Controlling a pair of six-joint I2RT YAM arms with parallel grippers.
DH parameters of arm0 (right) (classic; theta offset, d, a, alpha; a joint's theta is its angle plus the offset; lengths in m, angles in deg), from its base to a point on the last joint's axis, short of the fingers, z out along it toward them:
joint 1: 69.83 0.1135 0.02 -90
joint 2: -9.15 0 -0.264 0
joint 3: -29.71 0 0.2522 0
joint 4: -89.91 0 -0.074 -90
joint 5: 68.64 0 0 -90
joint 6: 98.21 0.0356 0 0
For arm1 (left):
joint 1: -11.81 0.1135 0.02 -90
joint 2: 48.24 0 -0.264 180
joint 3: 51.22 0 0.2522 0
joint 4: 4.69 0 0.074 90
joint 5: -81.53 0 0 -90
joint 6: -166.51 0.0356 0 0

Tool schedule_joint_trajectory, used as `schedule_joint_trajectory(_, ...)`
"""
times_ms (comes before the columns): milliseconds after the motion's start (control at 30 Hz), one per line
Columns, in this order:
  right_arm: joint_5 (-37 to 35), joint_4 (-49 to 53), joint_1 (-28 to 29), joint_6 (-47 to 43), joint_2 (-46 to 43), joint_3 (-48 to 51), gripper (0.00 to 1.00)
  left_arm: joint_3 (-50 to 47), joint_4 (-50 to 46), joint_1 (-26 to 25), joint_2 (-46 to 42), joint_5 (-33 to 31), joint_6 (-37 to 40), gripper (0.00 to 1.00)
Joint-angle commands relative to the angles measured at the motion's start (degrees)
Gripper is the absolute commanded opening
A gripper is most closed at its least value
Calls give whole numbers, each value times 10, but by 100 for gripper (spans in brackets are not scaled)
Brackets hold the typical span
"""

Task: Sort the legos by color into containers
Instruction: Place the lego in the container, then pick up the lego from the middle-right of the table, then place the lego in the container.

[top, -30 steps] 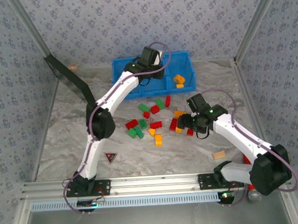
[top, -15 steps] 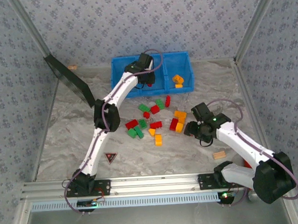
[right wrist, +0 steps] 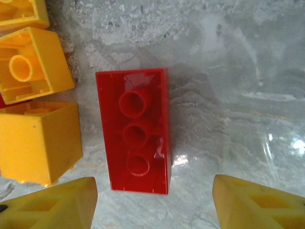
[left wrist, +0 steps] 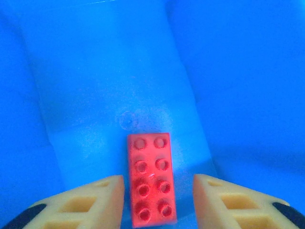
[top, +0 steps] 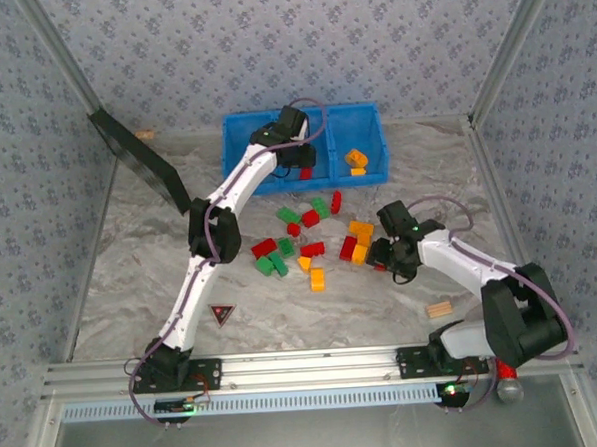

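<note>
Grey-white marbled tabletop, floral wallpaper on the walls behind. Blue bin sits at the far edge w/ 3 compartments side by side. Left gripper is down in the middle compartment. On the wrist cam its tan fingers are spread apart w/ a gap on each side of a red 2x4 brick. That brick lies flat on the bin floor, studs up, touched by neither pad. Right compartment holds a few orange-yellow bricks.

Loose legos, red, green and orange-yellow, are scattered mid-table just in front of the bin. Right gripper hangs low at the right edge of that scatter. Its fingers are spread wide and pinch nothing. Just ahead of the tips lies an upturned red brick, hollow side up on the tabletop and nearer the left finger than the right. Beside it on the left are three yellow bricks, close but w/ a thin gap.

Also on the table: black panel leaning at far left, triangle sticker near the left arm, tan wooden block near the right arm.
</note>
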Motion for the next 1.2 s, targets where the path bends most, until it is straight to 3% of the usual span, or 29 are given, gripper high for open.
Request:
schedule_joint_trajectory(0, -7, -21, -7, -17, 18, -7, 64, 8, 0, -2, -9, 28, -2, 48)
schedule_joint_trajectory(433, 16, -70, -27, -67, 111, -20, 51, -33, -58, -26, -174, 71, 44, 56)
schedule_joint_trajectory(667, 24, -79, -29, -95, 138, -31, 35, -310, -28, -28, -377, -6, 12, 60)
schedule_joint_trajectory(867, 14, -13, -31, -133, 112, -67, 31, -552, -9, -25, -528, -36, -92, 61)
schedule_joint_trajectory(1167, -10, 148, -24, -203, 65, -285, 30, -837, 51, -29, -686, -36, -276, 62)
